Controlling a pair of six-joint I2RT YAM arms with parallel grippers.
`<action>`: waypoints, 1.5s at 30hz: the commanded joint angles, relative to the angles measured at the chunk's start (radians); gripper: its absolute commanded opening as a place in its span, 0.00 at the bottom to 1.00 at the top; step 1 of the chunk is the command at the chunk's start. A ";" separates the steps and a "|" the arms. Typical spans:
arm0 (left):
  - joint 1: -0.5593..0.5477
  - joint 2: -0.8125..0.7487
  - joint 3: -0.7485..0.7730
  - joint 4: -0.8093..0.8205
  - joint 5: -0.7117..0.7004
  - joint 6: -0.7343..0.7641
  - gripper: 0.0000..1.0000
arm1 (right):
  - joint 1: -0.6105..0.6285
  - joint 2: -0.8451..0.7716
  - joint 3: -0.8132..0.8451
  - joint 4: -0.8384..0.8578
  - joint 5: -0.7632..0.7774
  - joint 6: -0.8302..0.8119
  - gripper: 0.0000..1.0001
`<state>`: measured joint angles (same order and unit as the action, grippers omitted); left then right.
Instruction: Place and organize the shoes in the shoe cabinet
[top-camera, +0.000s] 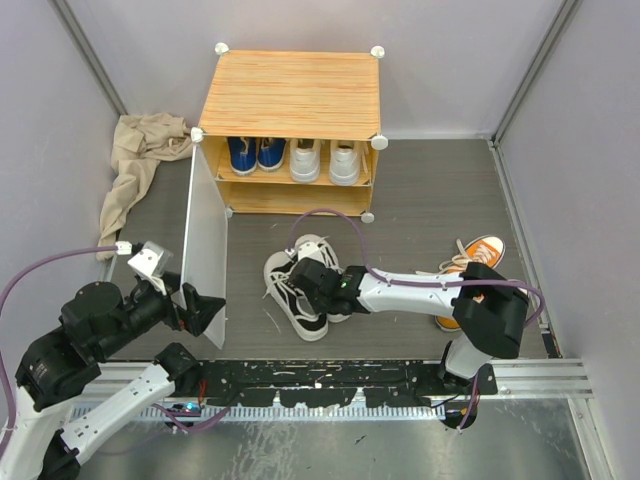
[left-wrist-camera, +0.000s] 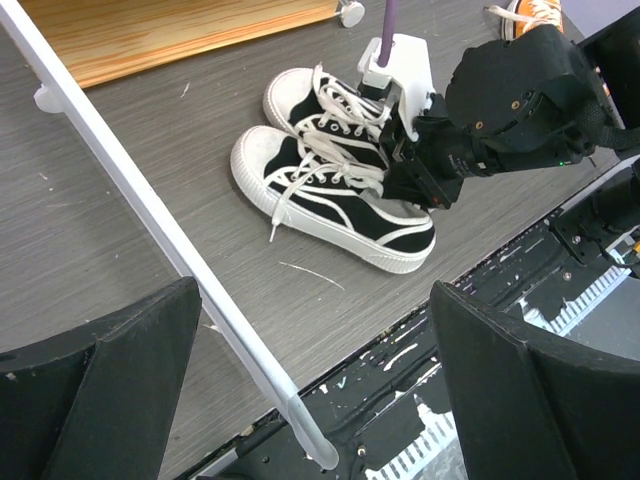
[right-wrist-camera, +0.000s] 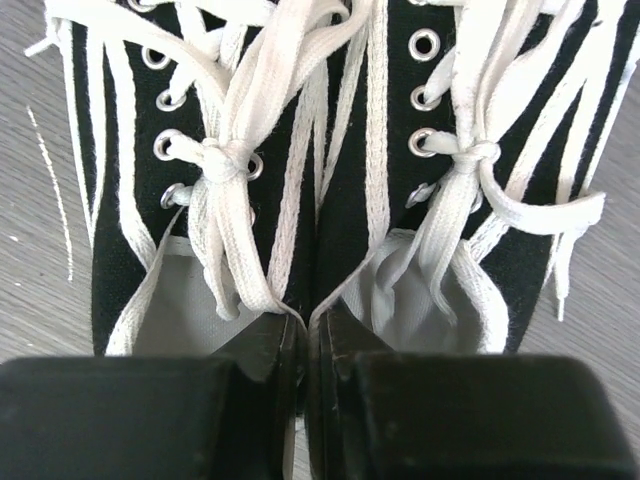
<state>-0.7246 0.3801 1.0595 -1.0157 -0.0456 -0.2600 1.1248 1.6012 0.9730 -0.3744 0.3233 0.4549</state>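
A pair of black low-top shoes (top-camera: 296, 292) (left-wrist-camera: 330, 195) (right-wrist-camera: 330, 150) with white laces lies side by side on the floor in front of the shoe cabinet (top-camera: 290, 95). My right gripper (top-camera: 316, 283) (left-wrist-camera: 412, 185) (right-wrist-camera: 307, 330) is shut on their two inner collars, one finger inside each shoe. Blue shoes (top-camera: 255, 153) and white shoes (top-camera: 325, 160) stand on the cabinet's upper shelf. Orange shoes (top-camera: 468, 262) (left-wrist-camera: 530, 12) lie at the right. My left gripper (top-camera: 200, 305) (left-wrist-camera: 315, 300) is open, its fingers astride the edge of the open pale door (top-camera: 205, 250) (left-wrist-camera: 150, 215).
A beige cloth (top-camera: 140, 160) lies crumpled in the back left corner. Grey walls close in the floor on three sides. A black paint-chipped rail (top-camera: 400, 380) runs along the near edge. The open door stands between the two arms.
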 joint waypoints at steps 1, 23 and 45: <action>-0.002 0.020 0.046 0.014 -0.013 0.021 0.98 | -0.029 -0.106 0.127 -0.002 0.110 -0.057 0.07; -0.002 0.014 0.051 -0.013 -0.019 -0.005 0.98 | -0.408 0.140 0.357 0.353 -0.131 -0.213 0.07; -0.002 0.007 0.054 -0.028 -0.024 -0.007 0.98 | -0.428 0.130 0.268 0.403 -0.034 -0.140 0.68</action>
<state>-0.7246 0.3897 1.0805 -1.0679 -0.0658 -0.2729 0.6800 1.8629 1.2701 -0.0452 0.3046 0.2844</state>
